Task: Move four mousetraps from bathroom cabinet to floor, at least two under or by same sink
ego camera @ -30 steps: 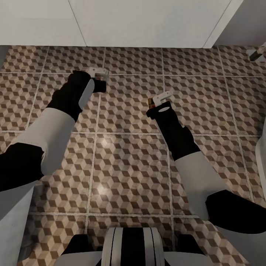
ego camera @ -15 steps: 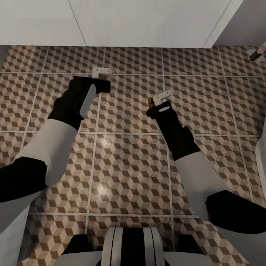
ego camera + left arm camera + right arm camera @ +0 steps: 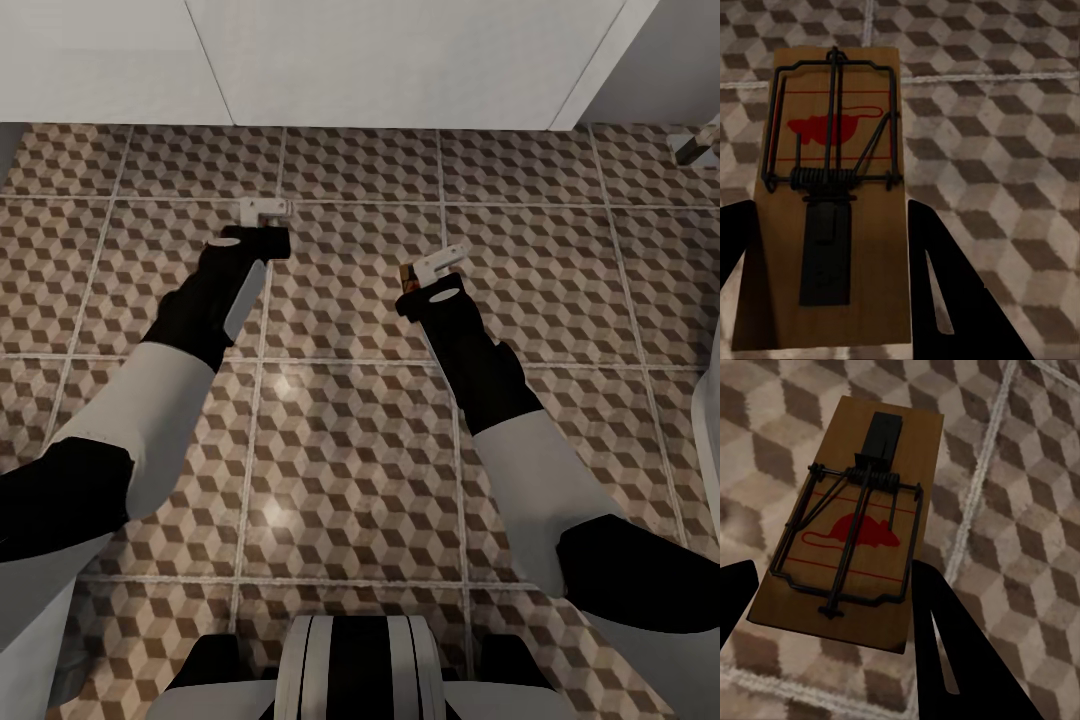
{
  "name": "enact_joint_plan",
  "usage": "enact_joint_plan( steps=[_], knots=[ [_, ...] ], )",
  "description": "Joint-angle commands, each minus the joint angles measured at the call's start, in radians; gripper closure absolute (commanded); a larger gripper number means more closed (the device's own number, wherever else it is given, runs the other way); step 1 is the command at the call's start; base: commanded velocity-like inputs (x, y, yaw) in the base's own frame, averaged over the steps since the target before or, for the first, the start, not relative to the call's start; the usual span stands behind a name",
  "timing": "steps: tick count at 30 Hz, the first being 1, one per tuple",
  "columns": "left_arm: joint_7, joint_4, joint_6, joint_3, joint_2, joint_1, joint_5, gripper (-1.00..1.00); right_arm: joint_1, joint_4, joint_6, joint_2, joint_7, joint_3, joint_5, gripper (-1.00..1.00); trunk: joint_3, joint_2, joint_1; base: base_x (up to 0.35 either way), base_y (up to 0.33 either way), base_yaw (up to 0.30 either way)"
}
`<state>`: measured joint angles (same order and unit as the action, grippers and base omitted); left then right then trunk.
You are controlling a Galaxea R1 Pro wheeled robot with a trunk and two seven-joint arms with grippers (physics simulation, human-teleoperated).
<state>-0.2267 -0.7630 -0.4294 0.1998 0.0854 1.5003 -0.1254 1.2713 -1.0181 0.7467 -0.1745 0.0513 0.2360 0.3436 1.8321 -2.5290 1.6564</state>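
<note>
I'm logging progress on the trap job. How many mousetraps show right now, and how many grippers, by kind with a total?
Wooden mousetraps with black wire and a red mouse print: 2, one between the left gripper's fingers, one between the right gripper's fingers.
Black two-fingered grippers: 2.
Total: 4.

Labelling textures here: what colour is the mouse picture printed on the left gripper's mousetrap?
Red, on the tan wooden mousetrap; clearest in the left wrist view.
</note>
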Motion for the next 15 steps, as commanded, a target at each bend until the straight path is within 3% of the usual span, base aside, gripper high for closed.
enact_joint_plan(
  steps=[1,5,11,13,15],
  knots=[
    [-0.009,-0.002,0.012,0.004,-0.004,-0.001,-0.008,1.0,0.0,0.0,0.005,0.0,0.007,0.002,-0.003,1.0,0.001,0.0,0.0,0.0,0.0,0.0],
    [-0.007,-0.007,0.043,0.004,-0.009,-0.031,-0.008,1.0,0.0,0.0,0.004,0.0,0.007,0.002,-0.003,1.0,0.001,0.0,0.0,0.0,0.0,0.0],
    [-0.005,0.004,0.176,0.006,-0.008,-0.093,-0.011,1.0,0.001,-0.002,-0.011,0.0,0.006,0.002,0.002,1.0,0.001,0.0,0.0,0.0,0.0,0.0],
    [-0.005,0.017,0.189,0.008,-0.004,-0.099,-0.012,1.0,0.001,-0.001,-0.047,0.0,0.007,0.003,0.018,1.0,0.001,0.0,0.0,0.0,0.0,0.0],
    [-0.006,0.029,0.195,0.008,0.005,-0.102,-0.012,1.0,0.001,-0.001,-0.107,0.0,0.007,0.004,0.066,1.0,0.001,0.0,0.0,0.0,0.0,0.0]
  ],
)
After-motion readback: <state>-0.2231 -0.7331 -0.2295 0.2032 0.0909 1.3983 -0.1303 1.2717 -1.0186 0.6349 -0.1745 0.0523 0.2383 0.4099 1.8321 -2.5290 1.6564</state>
